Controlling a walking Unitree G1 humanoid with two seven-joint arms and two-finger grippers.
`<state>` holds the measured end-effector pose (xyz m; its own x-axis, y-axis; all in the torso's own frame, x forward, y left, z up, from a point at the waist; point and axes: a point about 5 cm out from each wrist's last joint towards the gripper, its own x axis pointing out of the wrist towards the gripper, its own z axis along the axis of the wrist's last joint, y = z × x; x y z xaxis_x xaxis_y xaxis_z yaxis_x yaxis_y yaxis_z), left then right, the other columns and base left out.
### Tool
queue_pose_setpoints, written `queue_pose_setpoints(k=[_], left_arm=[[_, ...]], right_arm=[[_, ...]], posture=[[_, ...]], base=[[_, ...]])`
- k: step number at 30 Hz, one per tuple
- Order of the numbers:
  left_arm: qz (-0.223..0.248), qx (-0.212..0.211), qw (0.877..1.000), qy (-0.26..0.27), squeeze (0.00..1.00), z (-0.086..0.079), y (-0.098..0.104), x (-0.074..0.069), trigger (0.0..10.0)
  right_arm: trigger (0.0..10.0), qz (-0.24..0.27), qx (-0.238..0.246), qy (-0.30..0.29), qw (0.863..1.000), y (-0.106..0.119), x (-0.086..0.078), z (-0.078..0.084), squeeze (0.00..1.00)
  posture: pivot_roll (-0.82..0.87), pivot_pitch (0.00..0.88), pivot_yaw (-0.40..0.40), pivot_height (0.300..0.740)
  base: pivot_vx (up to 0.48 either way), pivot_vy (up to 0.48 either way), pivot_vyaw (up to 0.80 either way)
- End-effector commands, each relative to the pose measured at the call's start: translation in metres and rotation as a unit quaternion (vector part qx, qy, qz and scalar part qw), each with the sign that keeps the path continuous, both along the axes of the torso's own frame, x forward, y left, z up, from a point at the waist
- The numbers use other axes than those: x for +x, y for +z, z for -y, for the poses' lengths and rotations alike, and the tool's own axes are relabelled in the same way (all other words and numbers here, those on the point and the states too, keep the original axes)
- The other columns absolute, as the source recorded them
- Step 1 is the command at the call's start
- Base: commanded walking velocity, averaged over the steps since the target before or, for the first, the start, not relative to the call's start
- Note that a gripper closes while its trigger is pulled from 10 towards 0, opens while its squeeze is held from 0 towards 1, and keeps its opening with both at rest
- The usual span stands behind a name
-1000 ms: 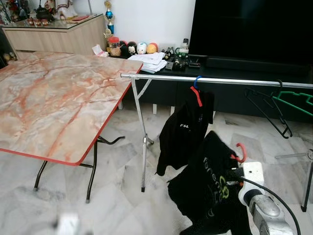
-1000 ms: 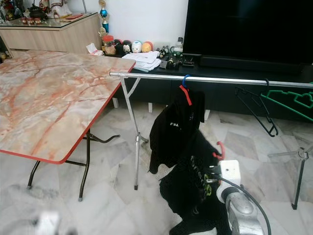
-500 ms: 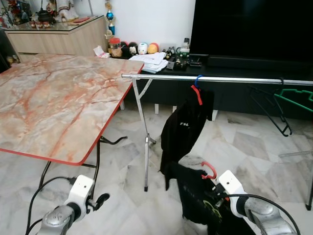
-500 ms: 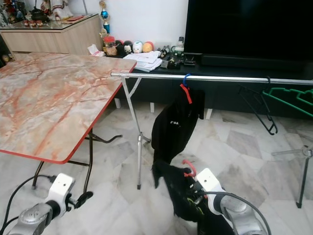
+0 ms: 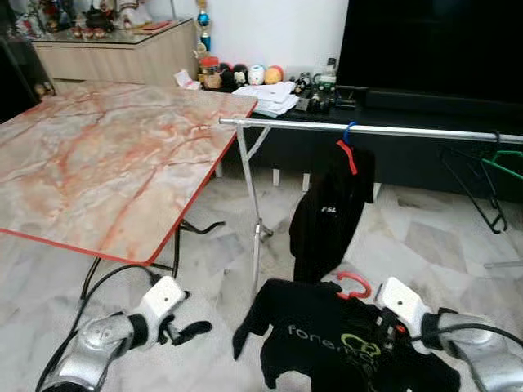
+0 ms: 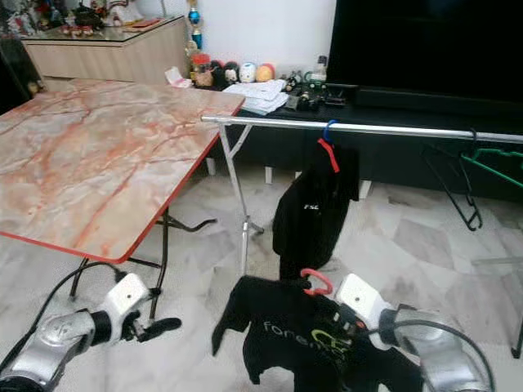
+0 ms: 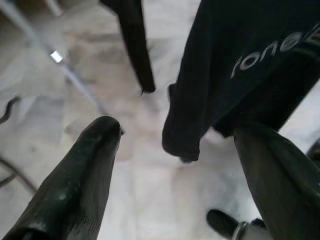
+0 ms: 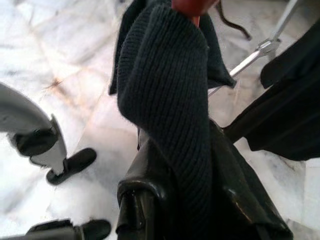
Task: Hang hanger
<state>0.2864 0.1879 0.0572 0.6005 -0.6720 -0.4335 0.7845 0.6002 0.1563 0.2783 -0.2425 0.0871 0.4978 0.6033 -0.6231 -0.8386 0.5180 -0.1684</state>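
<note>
Head views. Right gripper, at 5 o'clock, low above the marble floor: pinched on the collar of a black shirt that hangs on a red hanger, whose hook stands up just above the gripper. Shirt spread out, pale lettering across its front, held just in front of and below the clothes rail. The rail runs across from centre to 3 o'clock. On it: a second black garment on a blue-and-red hanger; near the 3 o'clock end, a bare black hanger and a green hanger. Left gripper, at 7 o'clock, low, fingers spread, holding nothing. Marble-topped folding table, red-edged, at 9 to 10 o'clock. Dark TV at 1 o'clock, above a low cabinet with papers and small figures.

Left wrist view. Two black fingers wide apart, with bare floor between them; the black shirt hangs just beyond their tips, lettering partly visible.

Right wrist view. Fingers pressed together on dark knitted fabric; the red hanger shows at the fabric's far end. Left gripper lies beyond, over the floor.
</note>
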Motion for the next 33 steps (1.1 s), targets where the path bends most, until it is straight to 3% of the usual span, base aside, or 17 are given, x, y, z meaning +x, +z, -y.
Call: queue_pose_setpoints(k=[1,2,3,7,14,21,33], left_arm=[[0.002,0.004,1.000,-0.025,0.00,0.012,0.005,0.001,10.0],[0.002,0.004,1.000,-0.025,0.00,0.012,0.005,0.001,10.0],[0.010,0.002,0.999,-0.037,0.00,0.022,0.007,0.002,10.0],[0.002,-0.008,0.998,-0.070,0.00,0.046,0.007,0.002,10.0],[0.006,-0.008,0.996,-0.091,0.00,0.066,0.011,0.001,10.0],[0.043,0.023,0.998,-0.040,0.00,0.069,0.011,0.012,10.0],[0.045,0.019,0.999,0.006,0.00,0.073,0.007,0.017,10.0]], right_arm=[[10.0,0.025,0.014,-0.002,1.000,0.017,0.002,0.004,0.00],[10.0,0.025,0.014,-0.002,1.000,0.017,0.002,0.004,0.00],[10.0,0.030,0.017,-0.005,0.999,0.021,0.000,0.007,0.00],[10.0,0.038,0.059,0.008,0.998,0.029,-0.009,-0.003,0.00],[10.0,0.036,0.074,0.028,0.996,0.036,-0.024,-0.007,0.00],[10.0,0.034,0.076,0.037,0.996,0.046,-0.029,-0.009,0.00],[10.0,0.041,0.083,0.055,0.994,0.060,-0.027,-0.015,0.00]], posture=[[0.04,0.000,0.054,0.740],[0.04,0.000,0.054,0.740],[0.03,0.000,0.059,0.740],[0.00,0.000,0.072,0.740],[-0.01,0.000,0.069,0.740],[-0.01,0.000,0.058,0.740],[-0.01,0.000,0.039,0.740]], base=[[0.000,0.000,0.00],[0.000,0.000,0.00],[0.000,0.000,0.00],[0.000,0.000,0.00],[0.000,0.000,0.00],[0.000,0.000,0.00],[0.000,0.000,0.00]])
